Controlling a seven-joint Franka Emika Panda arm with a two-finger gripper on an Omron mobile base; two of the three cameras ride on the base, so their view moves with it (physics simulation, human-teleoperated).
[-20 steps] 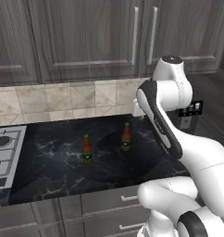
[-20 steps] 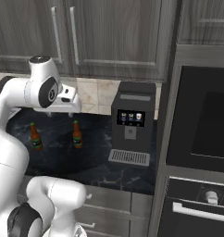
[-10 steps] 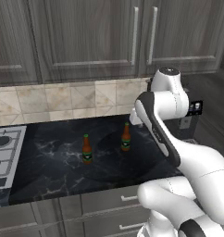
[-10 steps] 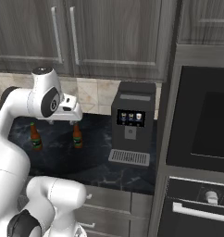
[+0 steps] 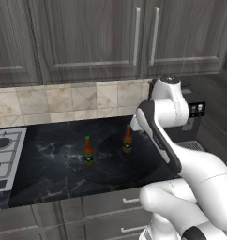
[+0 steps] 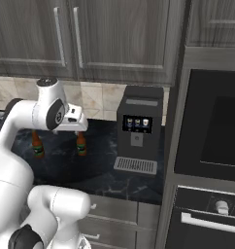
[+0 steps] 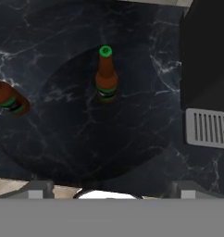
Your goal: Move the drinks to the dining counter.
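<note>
Drinks are standing upright on the black-topped wall counter, not on any dining counter: the nearer bottle is sitting close to the hand, the second bottle is standing well apart from it toward the stove. Neither is being held or touched.

Change noted: over the last second the arm has been folding forward and lowering, the wrist dropping from above the bottles to a level just over the nearer one. Both bottles are staying where they were. Judgement: the approach to a first pick is under way; no transport has begun.

Pose: the elbow is bending high beside the coffee machine, the hand pointing down at the counter. In the hand view the nearer bottle is appearing ahead and slightly left of centre.

Gripper: the fingers are parted wide
</note>
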